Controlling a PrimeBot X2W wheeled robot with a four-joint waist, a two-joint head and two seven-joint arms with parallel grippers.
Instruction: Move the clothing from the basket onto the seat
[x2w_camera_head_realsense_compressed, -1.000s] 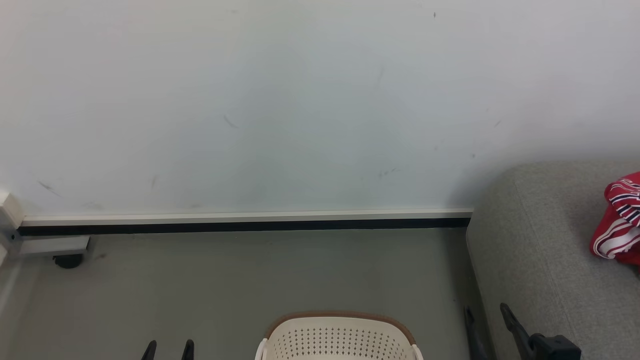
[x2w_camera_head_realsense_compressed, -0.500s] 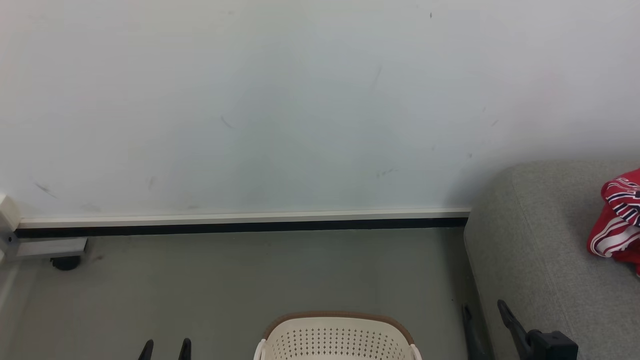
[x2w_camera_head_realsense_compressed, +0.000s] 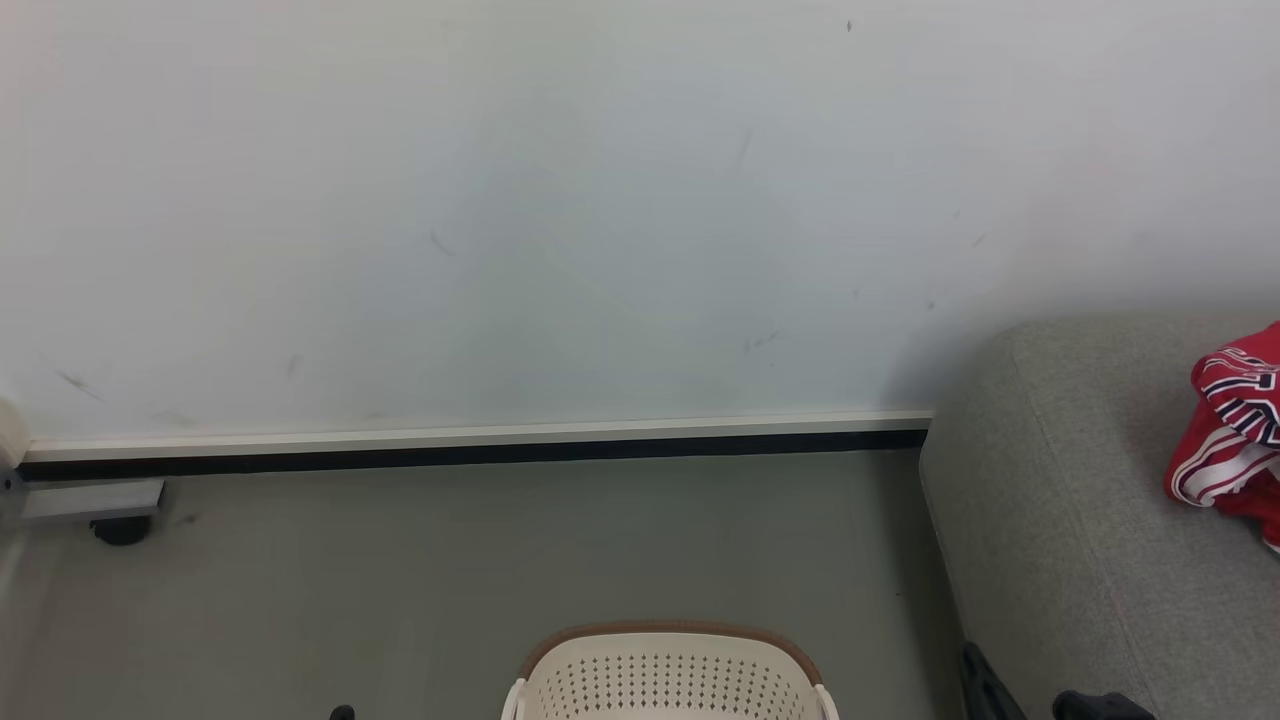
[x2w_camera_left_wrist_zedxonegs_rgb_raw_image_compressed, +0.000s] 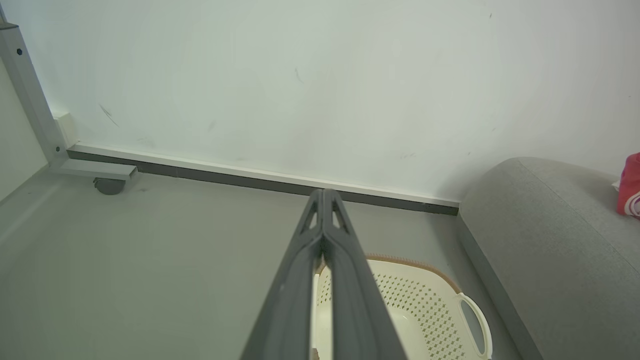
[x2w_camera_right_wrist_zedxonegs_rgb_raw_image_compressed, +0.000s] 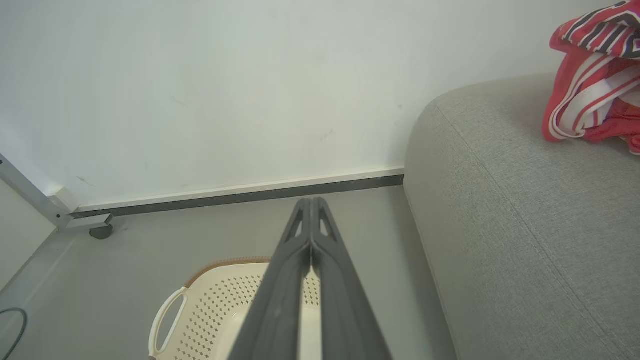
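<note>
Clothing (x2w_camera_right_wrist_zedxonegs_rgb_raw_image_compressed: 590, 95) is lying bunched on the seat (x2w_camera_right_wrist_zedxonegs_rgb_raw_image_compressed: 500, 225), right of the basket (x2w_camera_right_wrist_zedxonegs_rgb_raw_image_compressed: 220, 295). No red is showing inside the basket's visible part; transfer is looking finished. Left gripper (x2w_camera_left_wrist_zedxonegs_rgb_raw_image_compressed: 323, 192) and right gripper (x2w_camera_right_wrist_zedxonegs_rgb_raw_image_compressed: 311, 200) are hovering near the basket, jaws pressed together.

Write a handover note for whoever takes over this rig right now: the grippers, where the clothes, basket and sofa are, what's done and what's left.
Left gripper: shut, holding nothing.
Right gripper: shut, holding nothing.
Red jersey: lies bunched on the grey sofa seat, near the wall.
Laundry basket: stands on the floor beside the seat.
Done: the jersey is on the seat, and no fabric shows in the visible part of the basket.
Left: the basket's near part is hidden by the fingers and the picture edge. Check it for another garment before calling the job finished.
</note>
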